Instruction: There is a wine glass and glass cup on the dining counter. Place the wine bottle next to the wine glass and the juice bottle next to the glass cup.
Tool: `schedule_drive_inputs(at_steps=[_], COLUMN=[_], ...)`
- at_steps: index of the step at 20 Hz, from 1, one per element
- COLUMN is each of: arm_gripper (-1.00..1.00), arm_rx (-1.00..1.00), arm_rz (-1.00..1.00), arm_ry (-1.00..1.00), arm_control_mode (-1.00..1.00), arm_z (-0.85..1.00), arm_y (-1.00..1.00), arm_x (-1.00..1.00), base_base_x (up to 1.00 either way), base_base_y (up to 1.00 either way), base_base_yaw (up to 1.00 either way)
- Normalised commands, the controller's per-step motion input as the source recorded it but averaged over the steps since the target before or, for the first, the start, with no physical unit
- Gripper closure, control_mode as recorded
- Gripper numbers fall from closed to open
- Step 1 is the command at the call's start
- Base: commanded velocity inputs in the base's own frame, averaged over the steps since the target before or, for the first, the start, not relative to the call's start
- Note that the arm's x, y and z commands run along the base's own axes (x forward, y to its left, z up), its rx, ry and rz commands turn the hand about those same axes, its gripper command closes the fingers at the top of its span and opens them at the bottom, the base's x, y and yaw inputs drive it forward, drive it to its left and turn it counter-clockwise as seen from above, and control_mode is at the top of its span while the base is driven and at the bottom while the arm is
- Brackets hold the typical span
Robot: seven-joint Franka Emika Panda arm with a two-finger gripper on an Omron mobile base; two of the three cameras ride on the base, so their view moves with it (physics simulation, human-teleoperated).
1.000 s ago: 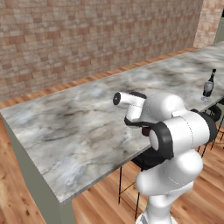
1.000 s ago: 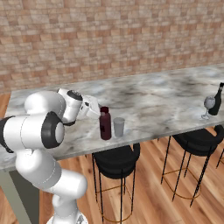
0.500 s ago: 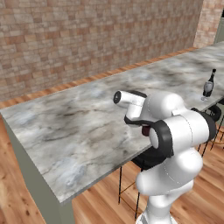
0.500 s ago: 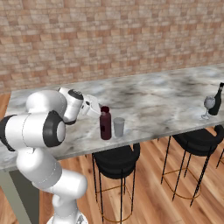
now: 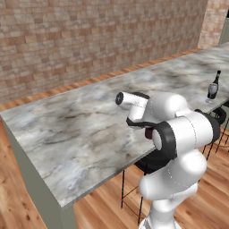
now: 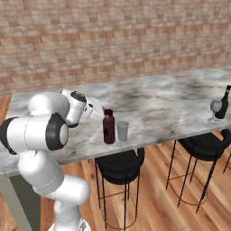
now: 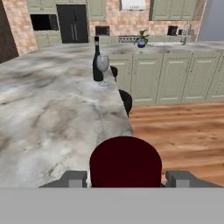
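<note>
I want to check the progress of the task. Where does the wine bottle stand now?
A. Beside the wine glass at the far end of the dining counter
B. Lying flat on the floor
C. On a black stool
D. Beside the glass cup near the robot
A: the wine bottle stands upright right beside the wine glass on the dining counter, far from the glass cup and juice bottle.

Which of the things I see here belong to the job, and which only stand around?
Belong to the job:
- wine bottle
- wine glass
- juice bottle
- glass cup
- dining counter
- tool, with the juice bottle between its tips

Just standing around:
- black stools
- potted plant
- green cabinets
</note>
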Motion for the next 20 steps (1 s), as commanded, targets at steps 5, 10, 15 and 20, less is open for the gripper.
schedule_drive_inputs(at_steps=[5, 10, 15, 20], arm_gripper=[-1.00, -1.00, -1.00, -1.00], arm_rx=[0.00, 0.00, 0.00, 0.00], arm_rz=[0.00, 0.00, 0.00, 0.00], arm_ry=[0.02, 0.01, 0.03, 0.01], arm_control_mode=[-1.00, -1.00, -1.00, -1.00], arm_z=[-0.22, -0.13, -0.11, -0.07], arm_y=[0.00, -0.01, -0.06, -0.04], arm_x=[0.00, -0.02, -0.05, -0.05], base_base_x=[0.00, 0.00, 0.00, 0.00], base_base_y=[0.00, 0.00, 0.00, 0.00], base_base_yaw=[0.00, 0.00, 0.00, 0.00])
